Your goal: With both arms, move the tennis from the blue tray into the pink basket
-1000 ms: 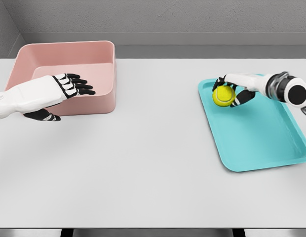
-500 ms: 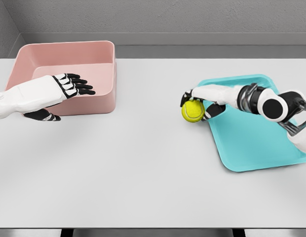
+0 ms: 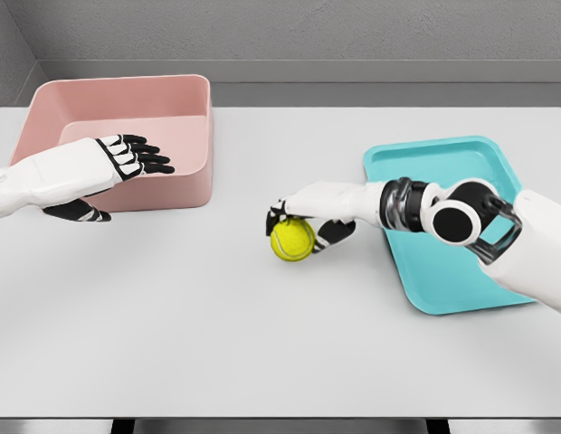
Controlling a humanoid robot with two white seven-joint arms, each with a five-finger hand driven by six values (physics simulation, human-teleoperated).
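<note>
Pink basket (image 3: 185, 185) holding nothing visible, blue tray (image 3: 461, 271) bare, tennis ball (image 3: 292, 240) gripped in right hand (image 3: 303, 221) over open worktop (image 3: 262, 334) between them, left hand (image 3: 127, 158) spread flat at basket's front wall.

The right hand (image 3: 309, 221) is gripping the tennis ball (image 3: 292, 240) above the table (image 3: 262, 316), between the blue tray (image 3: 461, 271) and pink basket (image 3: 118, 136). The left hand (image 3: 127, 163) is hovering, fingers extended, seemingly over the basket's front wall.

A yellow-green tennis ball (image 3: 292, 240) is held in the right hand near the table's centre, outside both containers. An empty teal tray (image 3: 461, 271) lies at 3 o'clock; a pink, upright basket (image 3: 185, 185) at 10 o'clock.
</note>
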